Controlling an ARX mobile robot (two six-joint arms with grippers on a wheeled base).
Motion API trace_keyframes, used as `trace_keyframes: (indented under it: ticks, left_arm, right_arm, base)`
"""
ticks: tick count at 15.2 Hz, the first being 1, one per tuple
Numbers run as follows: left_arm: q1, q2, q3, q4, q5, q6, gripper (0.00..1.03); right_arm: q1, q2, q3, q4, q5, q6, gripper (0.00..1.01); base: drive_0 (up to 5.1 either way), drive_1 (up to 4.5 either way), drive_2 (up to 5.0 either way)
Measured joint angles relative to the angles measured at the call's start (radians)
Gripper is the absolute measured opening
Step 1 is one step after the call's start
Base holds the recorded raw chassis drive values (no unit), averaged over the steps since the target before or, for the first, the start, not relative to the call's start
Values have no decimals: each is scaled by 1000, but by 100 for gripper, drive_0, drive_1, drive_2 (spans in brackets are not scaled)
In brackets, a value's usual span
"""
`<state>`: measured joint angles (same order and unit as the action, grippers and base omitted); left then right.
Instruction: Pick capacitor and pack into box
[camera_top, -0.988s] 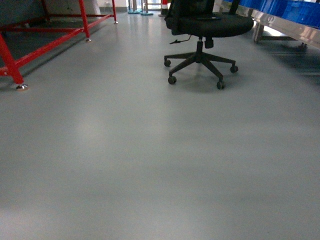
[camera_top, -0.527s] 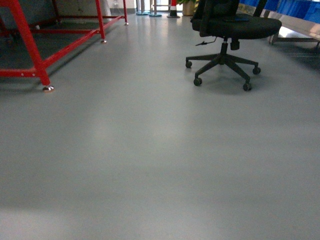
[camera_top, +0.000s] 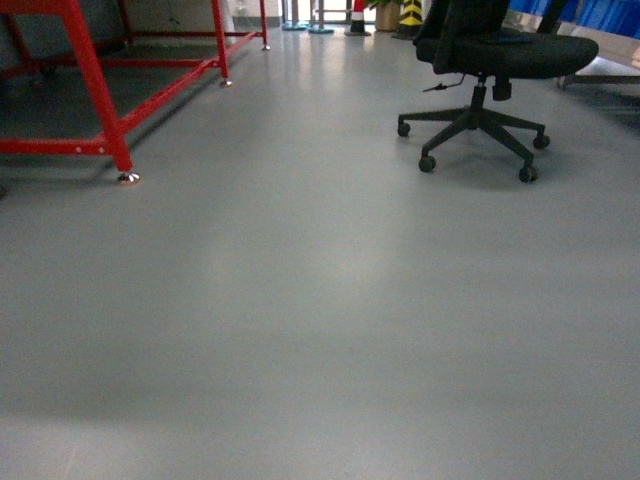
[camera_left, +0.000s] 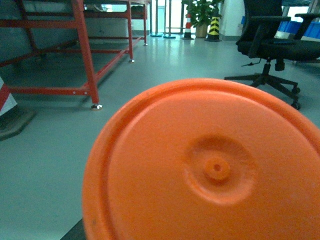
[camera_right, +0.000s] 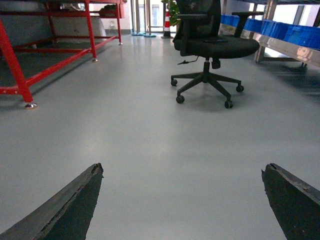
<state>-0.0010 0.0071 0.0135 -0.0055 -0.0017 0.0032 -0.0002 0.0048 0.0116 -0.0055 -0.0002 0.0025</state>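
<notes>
One capacitor (camera_left: 210, 165), orange end-on and filling my left wrist view, seems held in my left claw though its fingers are hidden, my right claw (camera_right: 182, 200) gapes empty, and with no box visible, a jolt could shake it loose.
</notes>
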Motion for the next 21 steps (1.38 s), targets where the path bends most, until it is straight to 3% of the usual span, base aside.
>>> trace_keyframes:
  ticks: [21]
  left_arm:
    - [1, 0, 0, 0, 2, 0, 44]
  right_arm:
    - [0, 0, 0, 1, 1, 0, 98]
  base:
    - [-505, 240, 240]
